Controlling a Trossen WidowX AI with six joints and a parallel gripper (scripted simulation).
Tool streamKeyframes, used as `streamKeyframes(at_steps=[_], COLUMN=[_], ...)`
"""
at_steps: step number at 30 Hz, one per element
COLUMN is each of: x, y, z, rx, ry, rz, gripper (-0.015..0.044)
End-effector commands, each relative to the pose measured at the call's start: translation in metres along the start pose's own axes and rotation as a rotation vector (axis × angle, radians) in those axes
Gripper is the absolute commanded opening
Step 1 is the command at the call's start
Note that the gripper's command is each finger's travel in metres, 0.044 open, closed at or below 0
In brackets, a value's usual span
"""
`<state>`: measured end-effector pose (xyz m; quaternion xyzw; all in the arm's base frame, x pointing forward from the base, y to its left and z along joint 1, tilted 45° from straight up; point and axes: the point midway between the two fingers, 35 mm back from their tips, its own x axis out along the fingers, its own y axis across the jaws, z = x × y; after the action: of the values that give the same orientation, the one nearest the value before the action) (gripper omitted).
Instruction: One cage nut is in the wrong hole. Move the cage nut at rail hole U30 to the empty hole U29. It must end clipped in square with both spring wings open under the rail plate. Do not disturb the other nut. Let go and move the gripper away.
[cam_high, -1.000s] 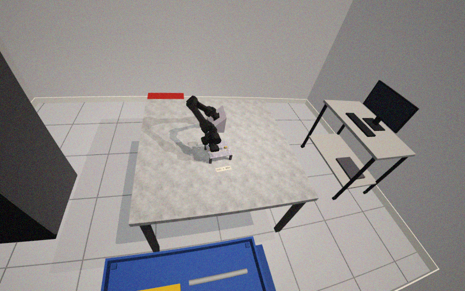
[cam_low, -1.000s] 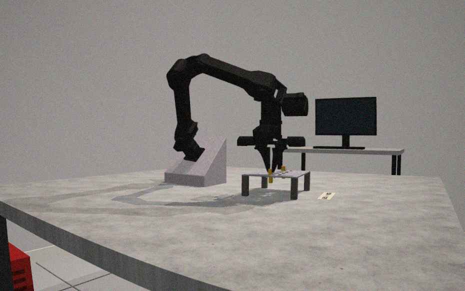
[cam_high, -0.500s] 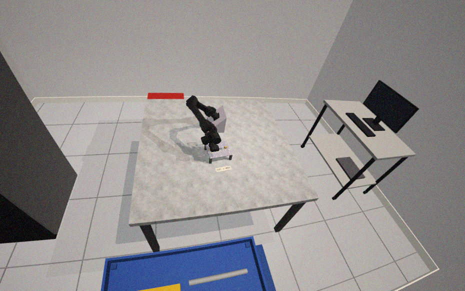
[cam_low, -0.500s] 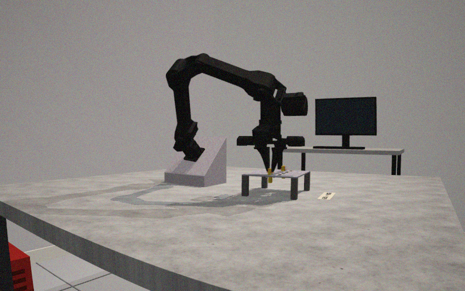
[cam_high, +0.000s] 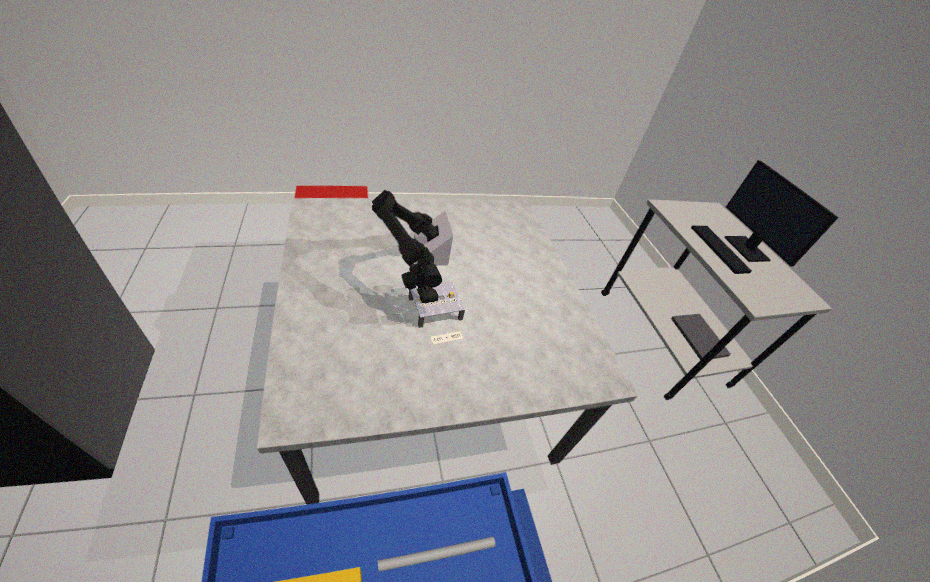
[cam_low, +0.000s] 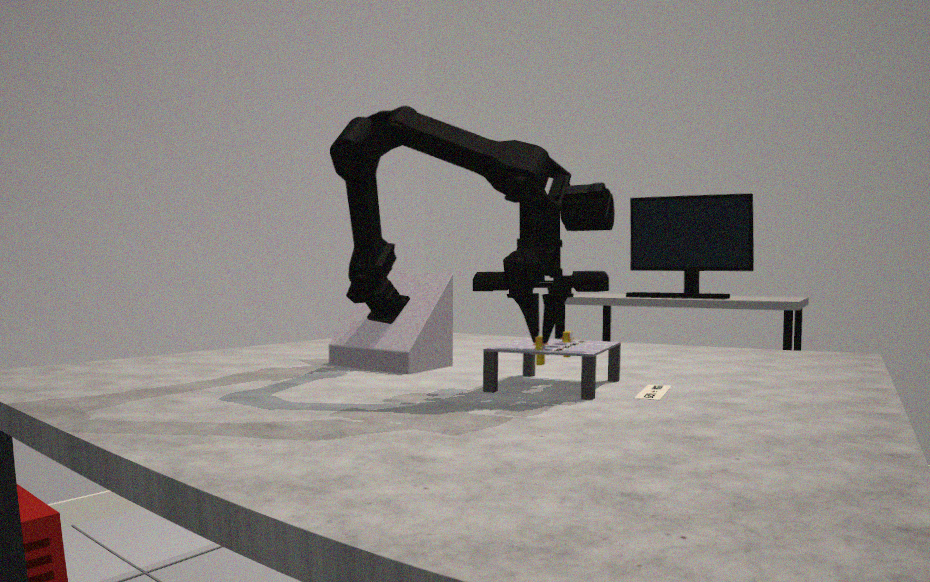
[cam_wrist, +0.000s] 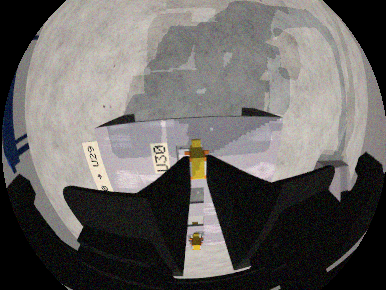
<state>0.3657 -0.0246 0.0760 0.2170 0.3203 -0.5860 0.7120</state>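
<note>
A pale mottled worktop stands on a tiled floor between grey walls. On it, a low rail plate rests on dark legs. The jaws point down over it, clenched on a yellow cage nut. In the wrist view the nut lies between the two tips, beside the U30 label; in the exterior view part of it shows above the plate and part below. Whether it sits in a hole is unclear, as the tips crowd that spot.

The other nut stands farther along the plate, apart from the tips, with a square opening between the nuts. A printed card lies on the worktop near the plate. The arm rises from a wedge-shaped mount. A monitor stands on a side desk.
</note>
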Motion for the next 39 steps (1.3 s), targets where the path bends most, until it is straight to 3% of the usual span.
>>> streamKeyframes(at_steps=[1,39], x=[0.0002,0.0007], y=[-0.0006,-0.0029], z=[-0.0004,-0.0008], rx=[-0.006,-0.006], ry=[0.001,0.001], rz=[0.004,0.048], gripper=[0.0029,0.0029])
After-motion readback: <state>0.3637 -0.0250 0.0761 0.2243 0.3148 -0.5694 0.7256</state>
